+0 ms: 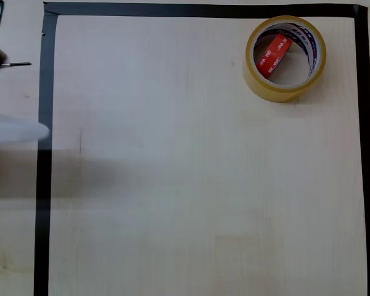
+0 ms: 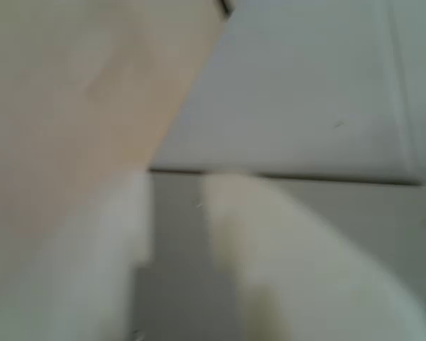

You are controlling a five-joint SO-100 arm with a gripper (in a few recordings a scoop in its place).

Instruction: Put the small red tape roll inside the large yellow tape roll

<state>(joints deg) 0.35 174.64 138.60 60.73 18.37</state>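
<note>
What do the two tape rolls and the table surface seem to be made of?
Large yellow tape roll: glossy translucent plastic film, apparently on a printed white card core. Small red tape roll, lying inside it: red-orange tape, material unclear. Table: pale matte wood-look, probably laminate, with faint grain.

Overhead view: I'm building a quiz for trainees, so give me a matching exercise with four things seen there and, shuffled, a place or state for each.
Things:
1. small red tape roll
2. large yellow tape roll
3. black tape border
4. white arm part

Places or states:
A. frames the wooden work area as a dark strip
B. lies on the table near the top right corner, ring opening upward
C. blurred, at the left edge, reaching just to the border
D. sits tilted inside another ring

Pairs: 1-D, 2-B, 3-A, 4-C
</note>
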